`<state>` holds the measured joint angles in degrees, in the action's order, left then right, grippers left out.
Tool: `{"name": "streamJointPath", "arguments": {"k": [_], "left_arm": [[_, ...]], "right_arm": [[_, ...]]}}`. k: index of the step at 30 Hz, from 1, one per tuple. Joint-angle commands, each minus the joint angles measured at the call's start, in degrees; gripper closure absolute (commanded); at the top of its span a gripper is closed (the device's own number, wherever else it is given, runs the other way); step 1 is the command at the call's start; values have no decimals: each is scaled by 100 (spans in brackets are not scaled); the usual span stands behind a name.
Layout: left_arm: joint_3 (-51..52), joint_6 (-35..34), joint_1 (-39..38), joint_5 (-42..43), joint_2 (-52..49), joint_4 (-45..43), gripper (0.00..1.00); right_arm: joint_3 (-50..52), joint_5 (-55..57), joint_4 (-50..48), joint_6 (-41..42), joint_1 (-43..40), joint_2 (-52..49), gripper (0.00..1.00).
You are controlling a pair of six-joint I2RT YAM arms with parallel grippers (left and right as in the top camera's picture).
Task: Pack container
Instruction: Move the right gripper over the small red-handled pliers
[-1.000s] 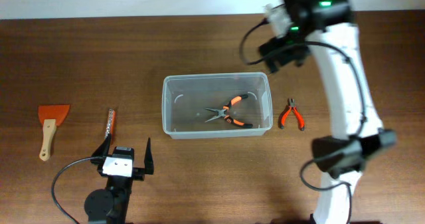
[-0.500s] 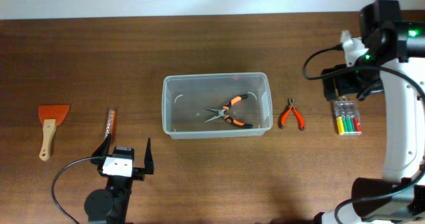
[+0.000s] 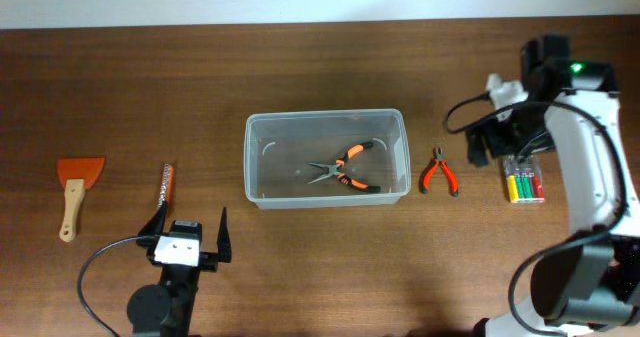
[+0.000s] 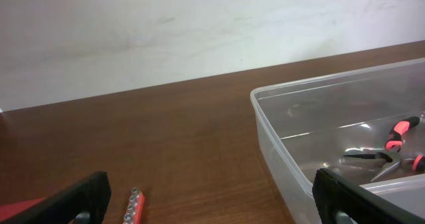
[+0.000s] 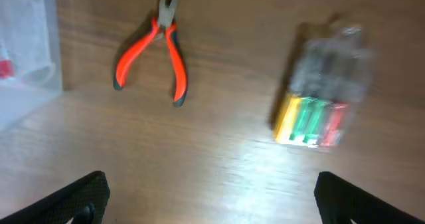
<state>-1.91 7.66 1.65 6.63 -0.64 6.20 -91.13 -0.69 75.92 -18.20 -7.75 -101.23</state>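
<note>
Change: right arm swung off the back-right corner of the clear rectangular plastic container [image 3: 250,162], out over the right side of the dark wooden desk [image 3: 300,67]. Now the right gripper [image 5: 212,199] hangs wide open and empty, over the red-handled pliers [image 5: 156,51] and the clear case of coloured batteries [image 5: 319,91]; looks like the next pick lining up. The container sits mid-desk, holding only orange-and-black long-nose pliers [image 3: 345,169]. Front-left, the left gripper [image 3: 190,225] is open, idle. Also outside: orange wooden-handled scraper [image 3: 76,187], small orange bar-shaped tool [image 3: 167,184]. Nothing blocks a pick.
</note>
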Motion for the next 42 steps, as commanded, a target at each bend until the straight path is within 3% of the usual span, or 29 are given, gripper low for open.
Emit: {"name": "streamJointPath", "arguments": {"k": [1, 8, 17, 29, 42], "left_arm": [[42, -33, 28, 39, 31, -15, 1], [42, -33, 28, 39, 31, -15, 1], [42, -33, 28, 39, 31, -15, 1], [42, -33, 28, 39, 31, -15, 1], [42, -33, 28, 39, 31, -15, 1]], "right_arm": [[667, -348, -361, -107, 24, -42, 1], [1519, -494, -1200, -107, 24, -42, 1], [1558, -490, -2033, -109, 24, -81, 1], [1558, -470, -2162, -605, 28, -914, 1], [1554, -188, -2542, -817, 28, -973, 1]]}}
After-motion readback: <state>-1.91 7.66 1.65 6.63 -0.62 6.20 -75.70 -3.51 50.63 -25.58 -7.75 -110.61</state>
